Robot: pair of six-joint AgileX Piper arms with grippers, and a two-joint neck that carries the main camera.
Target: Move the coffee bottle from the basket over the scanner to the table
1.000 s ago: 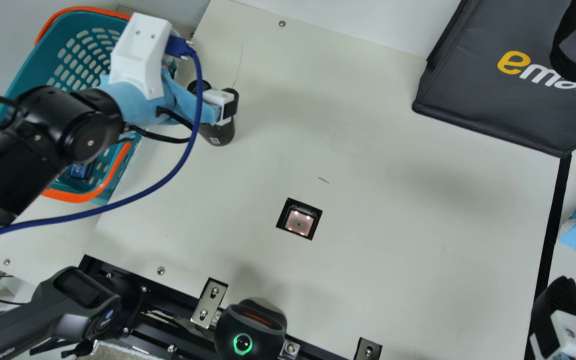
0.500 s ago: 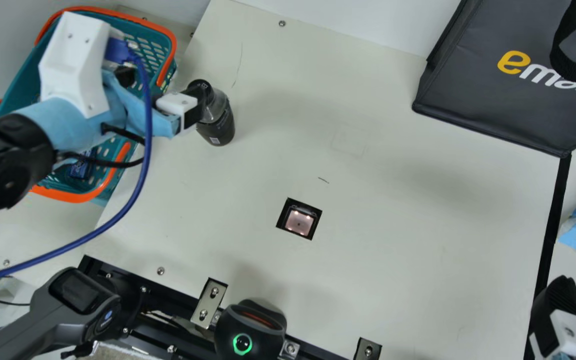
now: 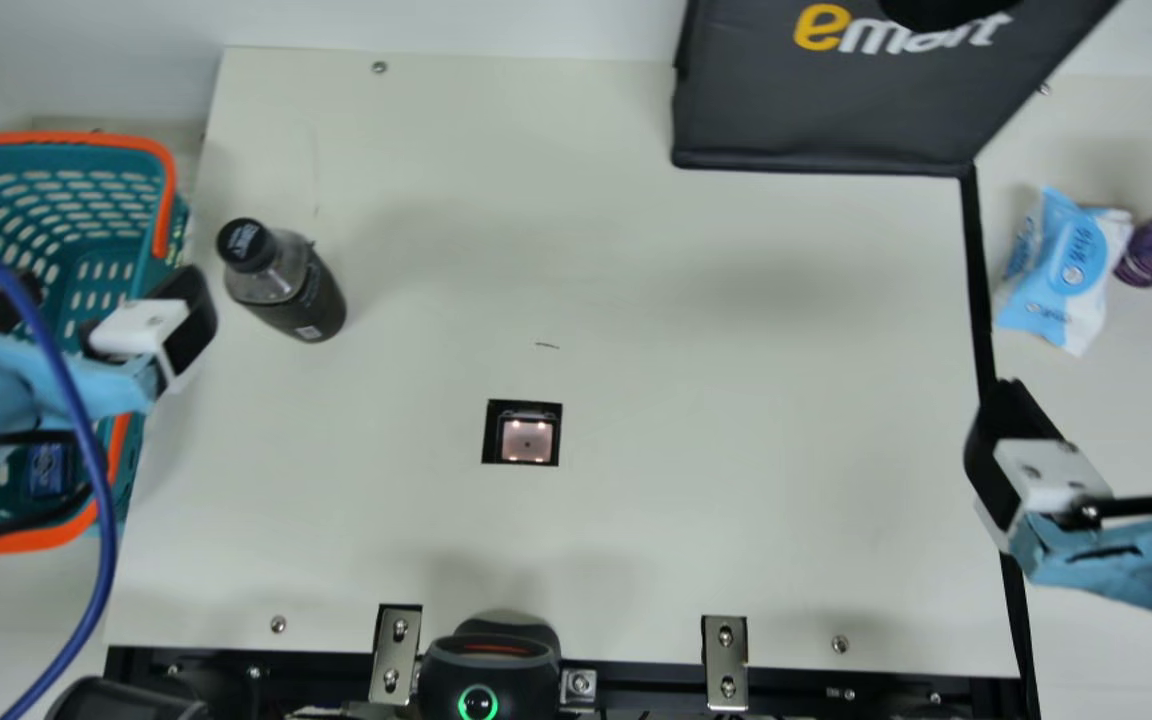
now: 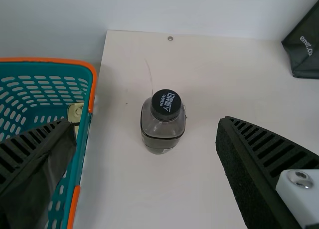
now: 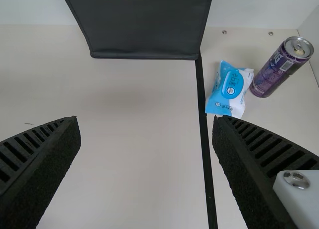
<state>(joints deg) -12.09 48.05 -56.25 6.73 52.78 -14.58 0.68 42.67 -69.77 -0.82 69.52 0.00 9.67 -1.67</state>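
Bottle point(image 3: 308, 296) upright on table point(image 3: 696, 480); left tool point(image 3: 108, 285) spread wide, empty; right tool point(image 3: 1106, 398) likewise.

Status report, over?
Left claw open, holding nothing. Coffee bottle upright on table, beside basket. Right claw open.
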